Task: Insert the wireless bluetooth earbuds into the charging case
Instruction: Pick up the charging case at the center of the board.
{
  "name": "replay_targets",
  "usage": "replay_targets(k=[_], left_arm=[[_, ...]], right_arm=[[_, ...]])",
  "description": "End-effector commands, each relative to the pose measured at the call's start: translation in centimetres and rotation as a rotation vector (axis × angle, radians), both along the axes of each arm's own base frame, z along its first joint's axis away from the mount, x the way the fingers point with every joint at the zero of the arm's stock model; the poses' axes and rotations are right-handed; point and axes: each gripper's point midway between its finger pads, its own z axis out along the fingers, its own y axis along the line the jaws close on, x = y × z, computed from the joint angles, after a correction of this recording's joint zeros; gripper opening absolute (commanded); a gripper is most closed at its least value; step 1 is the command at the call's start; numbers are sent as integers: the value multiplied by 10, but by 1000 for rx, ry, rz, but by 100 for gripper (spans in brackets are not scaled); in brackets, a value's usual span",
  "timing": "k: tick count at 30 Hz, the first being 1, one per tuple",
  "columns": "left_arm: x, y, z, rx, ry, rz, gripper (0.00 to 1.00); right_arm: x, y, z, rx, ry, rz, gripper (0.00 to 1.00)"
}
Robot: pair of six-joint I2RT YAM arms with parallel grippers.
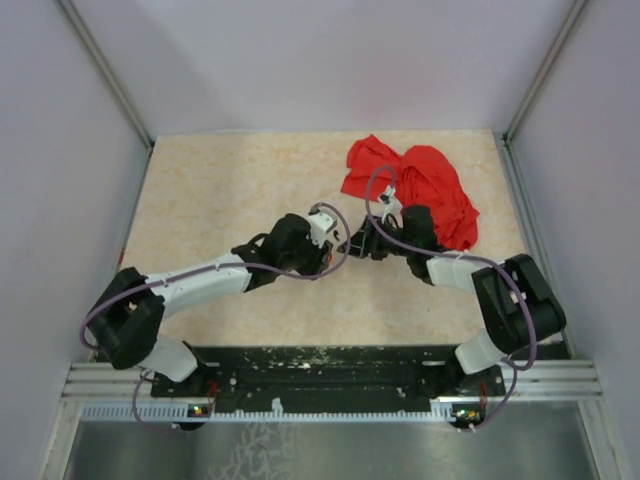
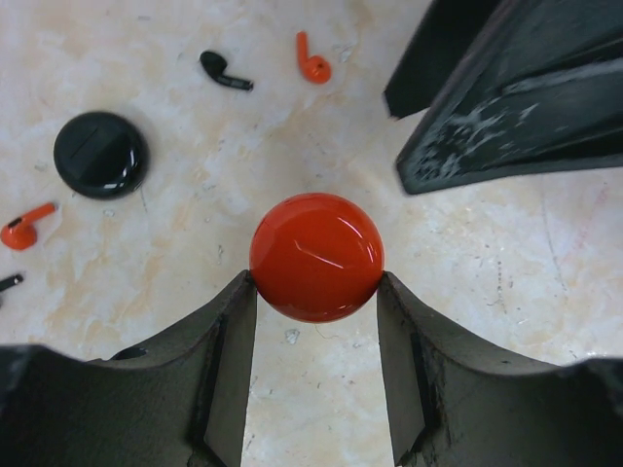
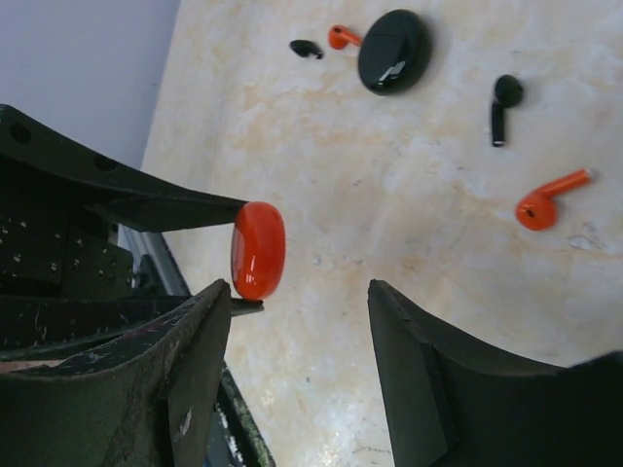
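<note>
Black and glossy, the charging case [image 2: 100, 154] lies flat on the table [image 2: 467, 292]. Its lid looks shut, and I can see nothing seated in it. Neither bud is home. One black earbud [image 2: 224, 70] lies loose on the table to one side of the case, near it but apart. The second black earbud [image 3: 306, 48] lies on the opposite side, also apart from the case. An orange earbud [image 2: 312, 60] rests just beside the first black one, and another orange earbud [image 2: 26, 227] sits near the second.

The left fingers [image 2: 229, 370] are closed on a red disc [image 2: 316, 258], pinching its rim from both sides. The right wrist view shows that disc edge-on and upright, well away from the case. I cannot tell whether its lower edge touches the table. The right fingers [image 3: 428, 370] stand wide apart and hold nothing, with bare table showing between them. They point toward the red disc. From above, the two arms meet nose to nose mid-table, just in front of a crumpled red cloth [image 1: 425, 190].

By my reading the task has barely begun. The black case needs opening, and both black buds need picking up and seating. The only grip in play is on the red disc, which seems better matched to the orange buds.
</note>
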Motion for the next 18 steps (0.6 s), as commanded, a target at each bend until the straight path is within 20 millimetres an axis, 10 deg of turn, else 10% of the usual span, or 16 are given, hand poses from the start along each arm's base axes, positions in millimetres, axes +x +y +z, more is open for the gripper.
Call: replay_targets(k=[1, 18], left_arm=[[-7, -19, 25, -78, -77, -102, 41], [-17, -32, 40, -121, -109, -147, 41]], right_arm=[[-3, 25, 37, 119, -70, 108, 59], [-19, 40, 37, 199, -38, 209, 43]])
